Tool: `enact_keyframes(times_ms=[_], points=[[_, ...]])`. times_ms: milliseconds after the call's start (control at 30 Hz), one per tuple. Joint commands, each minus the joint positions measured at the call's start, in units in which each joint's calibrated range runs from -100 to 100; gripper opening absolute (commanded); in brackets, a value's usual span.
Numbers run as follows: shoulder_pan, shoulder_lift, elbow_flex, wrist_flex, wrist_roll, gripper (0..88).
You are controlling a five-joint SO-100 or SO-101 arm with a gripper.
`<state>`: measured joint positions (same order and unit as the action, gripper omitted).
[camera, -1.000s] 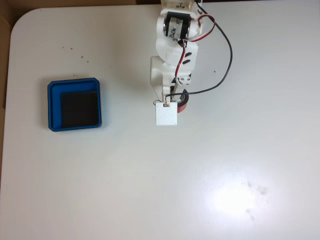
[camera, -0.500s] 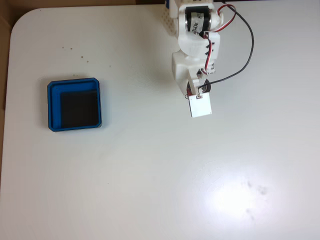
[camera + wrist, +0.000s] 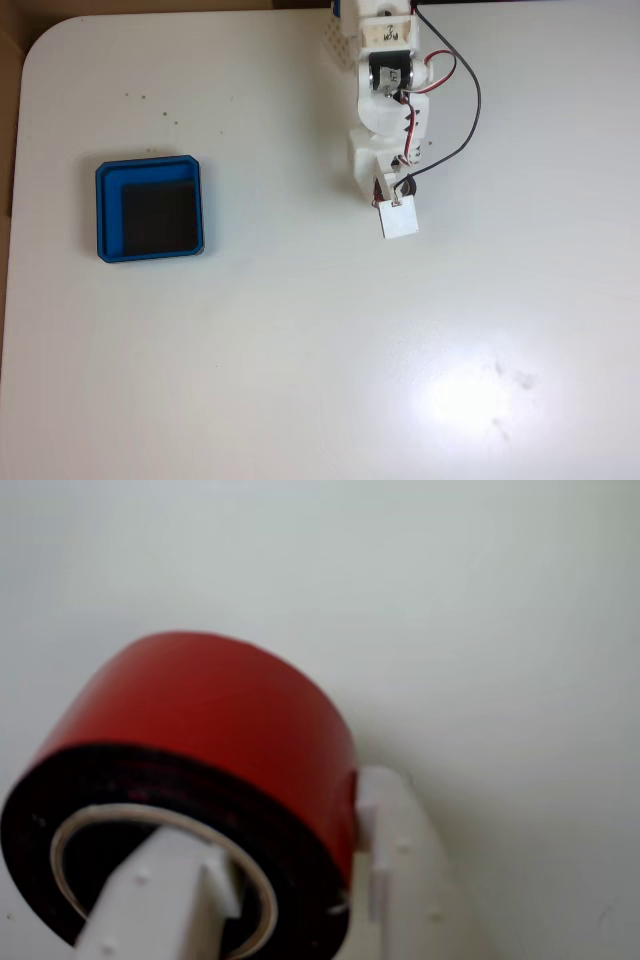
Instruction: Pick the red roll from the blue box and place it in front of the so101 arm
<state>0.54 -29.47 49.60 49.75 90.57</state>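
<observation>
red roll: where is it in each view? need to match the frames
Fixed view: the red roll cannot be made out; the so101 arm, upper centre, covers that spot above the table.
Wrist view: red roll fills lower left, held by the claw, one finger through its hole, one outside.
Shared landmark: the white table.

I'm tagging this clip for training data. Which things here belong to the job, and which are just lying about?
Part of the job:
- red roll, clamped in the gripper, one finger through its hole, one outside
- blue box, holding only its black pad
- so101 arm

Just lying about:
- white table
- small dark specks on the table
</observation>
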Motion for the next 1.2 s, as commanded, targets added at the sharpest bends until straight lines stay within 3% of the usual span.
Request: enact_keyframes(times_ms=[0,400,1167], points=[[0.68,-2.22,3.14,-2.48,-0.03,0.5],[6.54,-1.3,3.5,-2.48,0.15,0.5],[5.95,1.12,3.77,-2.48,-0.12,0.5]])
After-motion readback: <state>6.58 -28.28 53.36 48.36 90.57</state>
